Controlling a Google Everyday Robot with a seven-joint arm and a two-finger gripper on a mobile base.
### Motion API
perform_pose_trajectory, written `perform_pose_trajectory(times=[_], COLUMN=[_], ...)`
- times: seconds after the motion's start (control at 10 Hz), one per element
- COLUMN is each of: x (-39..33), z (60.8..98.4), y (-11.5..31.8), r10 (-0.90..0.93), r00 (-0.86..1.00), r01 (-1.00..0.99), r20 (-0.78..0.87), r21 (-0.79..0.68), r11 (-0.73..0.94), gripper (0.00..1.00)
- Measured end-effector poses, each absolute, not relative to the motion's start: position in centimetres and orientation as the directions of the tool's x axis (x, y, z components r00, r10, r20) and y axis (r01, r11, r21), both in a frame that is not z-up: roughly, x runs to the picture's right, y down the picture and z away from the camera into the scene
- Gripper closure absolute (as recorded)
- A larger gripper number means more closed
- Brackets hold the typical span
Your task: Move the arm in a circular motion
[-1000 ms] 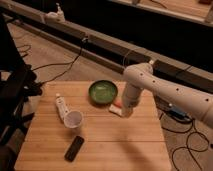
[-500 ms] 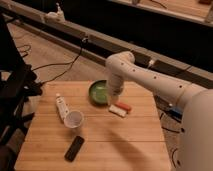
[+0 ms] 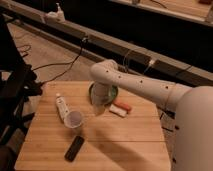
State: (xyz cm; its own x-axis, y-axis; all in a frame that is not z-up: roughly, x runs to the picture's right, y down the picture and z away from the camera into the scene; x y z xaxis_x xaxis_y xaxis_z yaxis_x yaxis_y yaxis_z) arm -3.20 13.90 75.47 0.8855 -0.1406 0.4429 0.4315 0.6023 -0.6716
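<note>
The arm (image 3: 145, 87) is a thick white tube with small dark screw holes. It reaches from the lower right corner up and left over the wooden table (image 3: 125, 145). Its elbow (image 3: 104, 71) bends down above a green bowl (image 3: 114, 94), hiding most of it. The gripper (image 3: 98, 108) hangs below the elbow, well above the table at the bowl's front left edge. It holds nothing that I can see.
On the table lie a white bottle (image 3: 61, 106), a pale cup (image 3: 73, 119), a black remote (image 3: 75, 148) and a red and white item (image 3: 120, 108). A dark chair (image 3: 15, 95) stands at the left. Cables (image 3: 60, 65) run over the floor behind.
The arm has swung left and towards the camera. Its elbow went from right of the bowl to over it, and the gripper moved from the red and white item to the bowl's left.
</note>
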Motion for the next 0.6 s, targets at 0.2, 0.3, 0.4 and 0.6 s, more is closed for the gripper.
perform_pose_trajectory(times=[0.2,0.3,0.4,0.6], x=[-1.8,-0.4,1.0,4.3], z=[74.1,73.7,73.5,73.5], y=[16.4,17.2,17.7,17.0], r10=[-0.106,-0.09,-0.078,-0.029], r00=[0.901,0.915,0.929,0.958], r01=[0.401,0.372,0.341,0.249], r20=[0.422,0.394,0.363,0.285], r21=[-0.713,-0.735,-0.753,-0.775], r11=[0.575,0.566,0.563,0.581], gripper=[1.0,1.0,1.0,1.0])
